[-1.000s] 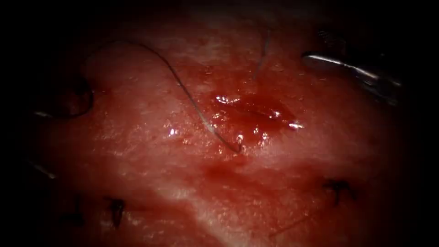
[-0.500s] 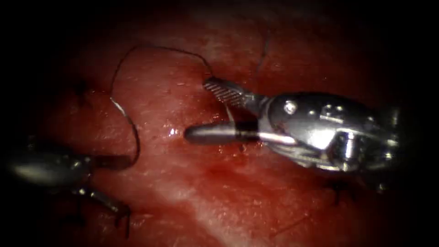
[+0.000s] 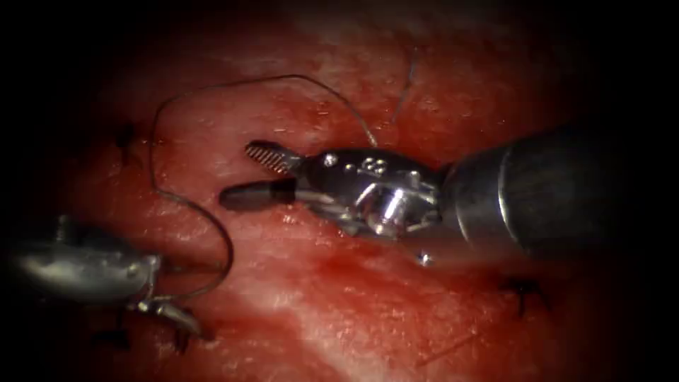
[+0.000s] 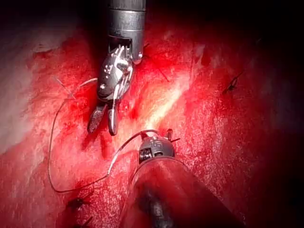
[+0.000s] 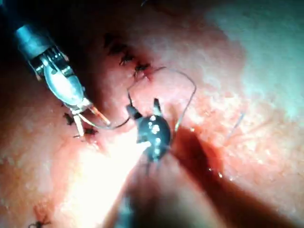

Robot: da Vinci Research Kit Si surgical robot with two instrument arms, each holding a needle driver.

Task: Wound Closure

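Observation:
My right tool (image 3: 240,173) reaches in from the right over the middle of the tissue (image 3: 368,318). It is open, with nothing between its jaws, and it covers the cut. It is also in the left wrist view (image 4: 104,127) and the right wrist view (image 5: 144,108). A thin thread (image 3: 212,88) arcs from behind the right tool up and leftward, then curls down to the tip of my left tool (image 3: 170,311) on the left side. The left tool (image 4: 154,142) (image 5: 88,121) meets the thread (image 4: 50,142) (image 5: 192,90) at its tip. I cannot make out the needle.
Dark finished stitches sit at the lower right (image 3: 523,290), the left (image 3: 127,134) and the lower left (image 3: 180,339), with more in a row (image 5: 128,59). A short cut thread end (image 3: 407,85) lies at the back. Red fluid wets the tissue under the right tool (image 3: 339,265).
The right tool came into the middle and the left tool into view at the left over the last second. Since half a second ago the right tool has slid further left, still open. The thread loop widened and now curls down to the left tool.

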